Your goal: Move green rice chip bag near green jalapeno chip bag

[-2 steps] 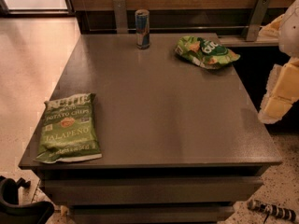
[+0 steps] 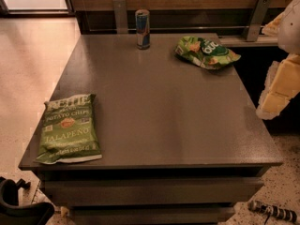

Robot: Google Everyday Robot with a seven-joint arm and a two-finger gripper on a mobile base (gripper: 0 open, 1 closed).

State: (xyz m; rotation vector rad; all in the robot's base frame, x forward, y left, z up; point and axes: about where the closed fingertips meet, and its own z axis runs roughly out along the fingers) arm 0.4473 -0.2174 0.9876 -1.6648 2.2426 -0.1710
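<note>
The green rice chip bag [image 2: 206, 52], small and bright green with a teal logo patch, lies at the table's far right. The green jalapeno chip bag [image 2: 69, 129], larger and olive green with "JALAPENO" lettering, lies flat at the table's near left corner. My arm hangs at the right edge of the view, beside the table's right side. Its lower cream-coloured end, the gripper [image 2: 273, 100], is off the table, to the right of and nearer than the rice chip bag. It touches neither bag.
A blue and silver drink can [image 2: 142, 28] stands upright at the table's far edge, left of the rice chip bag. The grey table [image 2: 164, 107] has open surface between the two bags. Metal railing posts stand behind it. A dark object [image 2: 16, 205] sits on the floor at the lower left.
</note>
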